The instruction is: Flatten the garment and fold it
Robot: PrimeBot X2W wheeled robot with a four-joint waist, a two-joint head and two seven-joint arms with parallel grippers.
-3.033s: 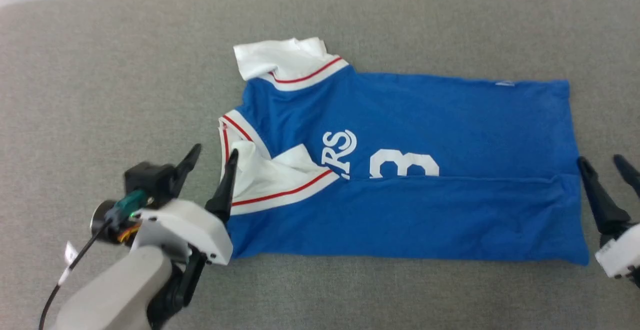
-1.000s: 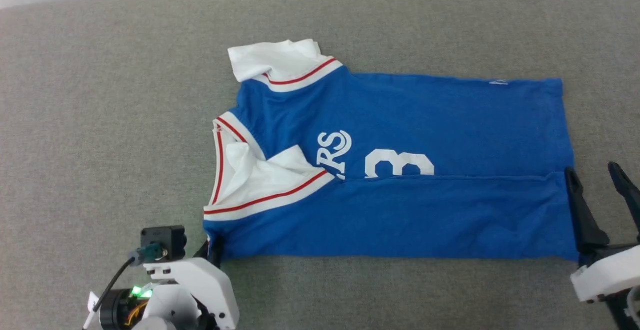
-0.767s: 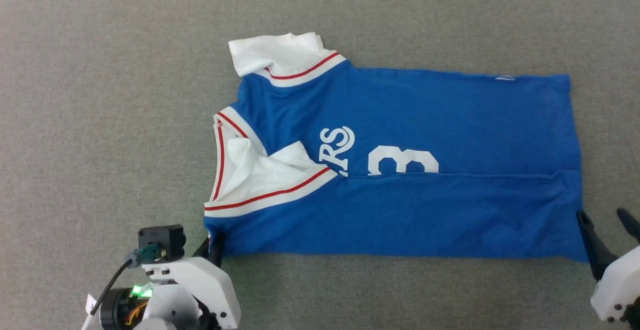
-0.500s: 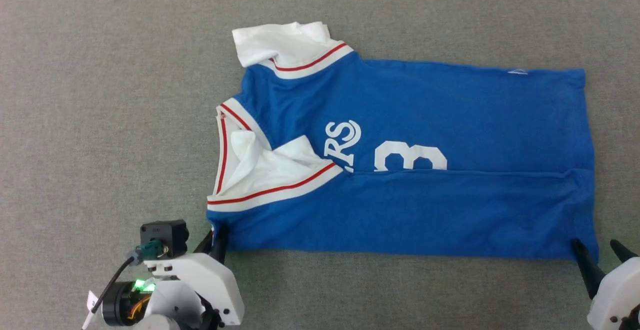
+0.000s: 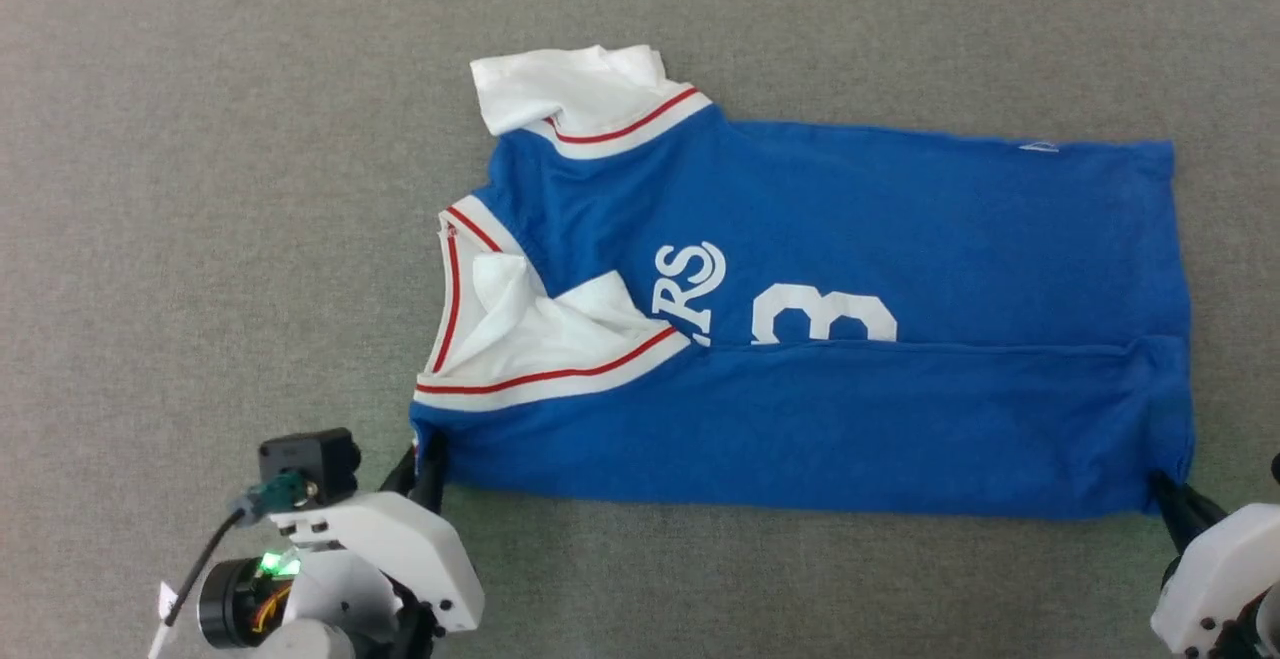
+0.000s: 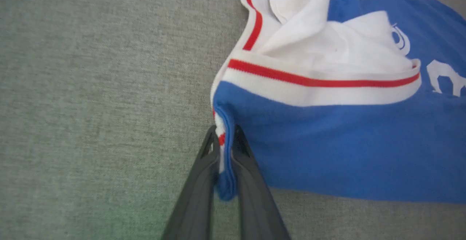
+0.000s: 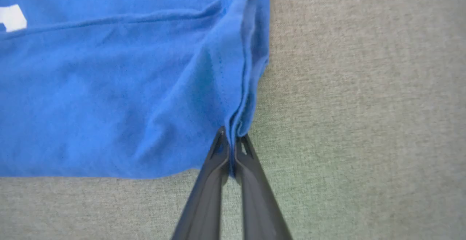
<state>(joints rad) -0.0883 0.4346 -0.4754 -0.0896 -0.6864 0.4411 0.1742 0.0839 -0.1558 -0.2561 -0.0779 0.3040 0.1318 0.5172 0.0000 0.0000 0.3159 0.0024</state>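
Note:
The garment (image 5: 900, 229), a royal-blue jersey with white sleeves and red-striped trim, lies spread sideways on the grey surface, collar to the left, hem to the right. Its near long edge is folded over, hiding half of the white number. My left gripper (image 5: 425, 459) is shut on the near shoulder corner; in the left wrist view the fingers (image 6: 198, 192) pinch the blue edge of the garment (image 6: 327, 149). My right gripper (image 5: 1170, 504) is shut on the near hem corner; in the right wrist view its fingers (image 7: 209, 192) clamp the hem of the garment (image 7: 109, 105).
Grey fabric surface (image 5: 200, 189) runs all around the jersey, with wide room to the left and in front. The far sleeve (image 5: 560, 89) is crumpled at the top left of the jersey.
My right gripper has moved in to the near hem corner and shut on it. The left gripper has shut on the shoulder corner. The head camera has shifted slightly.

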